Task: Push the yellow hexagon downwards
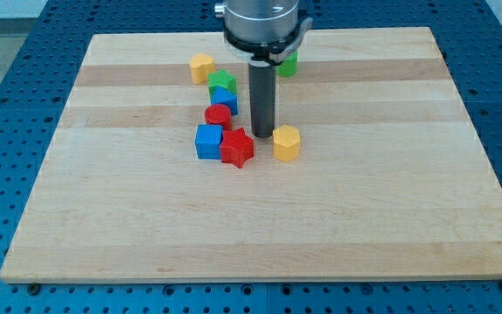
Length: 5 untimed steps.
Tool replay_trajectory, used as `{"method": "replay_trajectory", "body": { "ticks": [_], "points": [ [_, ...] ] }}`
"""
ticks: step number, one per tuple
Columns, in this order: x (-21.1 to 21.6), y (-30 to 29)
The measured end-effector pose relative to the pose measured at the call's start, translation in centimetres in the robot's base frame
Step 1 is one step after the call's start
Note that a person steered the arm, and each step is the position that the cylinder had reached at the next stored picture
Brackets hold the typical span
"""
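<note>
The yellow hexagon [287, 143] lies near the board's middle. My tip [262, 133] stands just to its left and slightly above, close to it or touching; I cannot tell which. A red star [237, 148] sits left of the tip, with a blue cube [208, 141] beside it. A red cylinder [218, 116] lies above them.
A blue block [224, 98] and a green block [221, 82] sit above the red cylinder. A second yellow block [201, 67] lies at the upper left. Another green block [287, 63] is partly hidden behind the arm. The wooden board [390, 201] rests on a blue perforated table.
</note>
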State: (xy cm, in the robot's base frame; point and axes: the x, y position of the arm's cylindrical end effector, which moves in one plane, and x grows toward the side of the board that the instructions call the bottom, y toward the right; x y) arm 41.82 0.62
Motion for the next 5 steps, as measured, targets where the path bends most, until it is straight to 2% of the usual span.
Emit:
{"method": "replay_trajectory", "body": {
  "ticks": [2,5],
  "points": [
    [0.3,1.6],
    [6.1,1.6]
  ]
}}
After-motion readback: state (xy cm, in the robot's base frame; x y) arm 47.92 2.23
